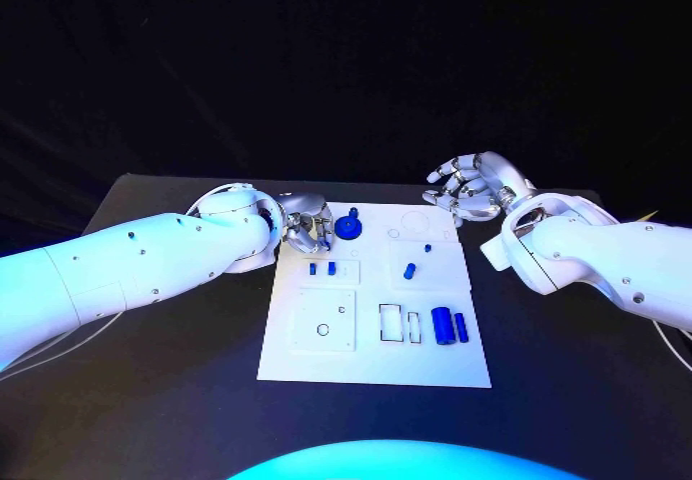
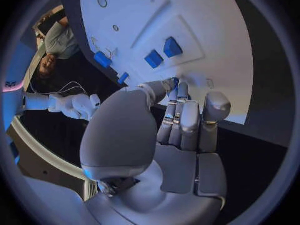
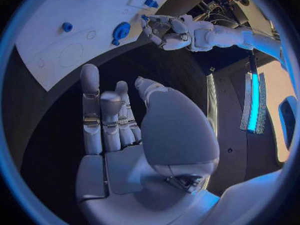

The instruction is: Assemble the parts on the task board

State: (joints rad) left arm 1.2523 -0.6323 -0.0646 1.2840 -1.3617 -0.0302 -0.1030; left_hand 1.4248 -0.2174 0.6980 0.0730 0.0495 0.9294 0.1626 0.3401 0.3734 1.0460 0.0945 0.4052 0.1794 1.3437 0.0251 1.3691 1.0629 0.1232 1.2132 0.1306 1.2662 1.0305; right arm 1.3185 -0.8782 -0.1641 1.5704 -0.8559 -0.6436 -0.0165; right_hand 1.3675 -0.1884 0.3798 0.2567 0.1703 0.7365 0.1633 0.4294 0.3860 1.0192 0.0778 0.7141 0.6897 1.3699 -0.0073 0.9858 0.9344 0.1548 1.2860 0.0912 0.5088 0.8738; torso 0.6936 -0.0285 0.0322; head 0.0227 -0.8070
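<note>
Head view: left robot hand fingers curled, grip unclear; right robot hand spread, empty; no legible writing.

both arms w/ smooth white rounded shells, small dark screw dots along the casing. left arm thick, tube-like, ends in a rounded cuff; thin pale cable loops over that cuff and another runs under the forearm. right arm has a blocky white wrist cover. left hand & right hand silver-grey metal, segmented fingers w/ visible joint gaps, big domed thumb base, flat plated palm, exposed mech parts at the wrist.
</note>
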